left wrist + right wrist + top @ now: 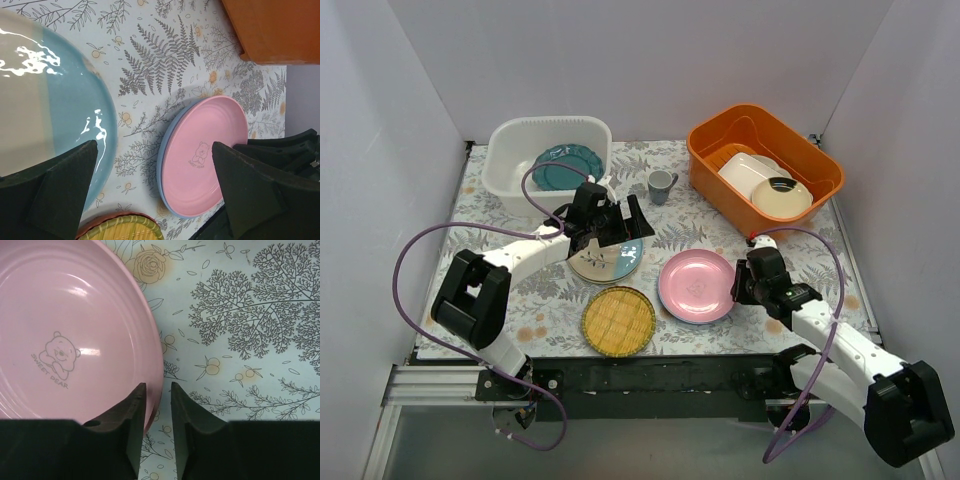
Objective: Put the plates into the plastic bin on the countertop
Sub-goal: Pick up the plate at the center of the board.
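Note:
The translucent white plastic bin [505, 150] stands at the back left with a teal plate [560, 168] inside. My left gripper [615, 228] [154, 145] is open and empty, just above the cream-and-light-blue plate [610, 262] [50, 100] on the countertop [550, 300]. The pink plate [695, 283] [205, 150] [65, 330] lies on a light blue plate [161, 165]. My right gripper [742, 283] [155, 386] has closed to a narrow gap on the pink plate's right rim. The yellow woven plate [618, 320] [125, 230] rests on a red-orange one [100, 220].
An orange bin [720, 140] at the back right holds a white rectangular dish [750, 170] and a cream round dish [782, 198]. A small grey cup [662, 185] stands between the two bins. White walls enclose the back and both sides.

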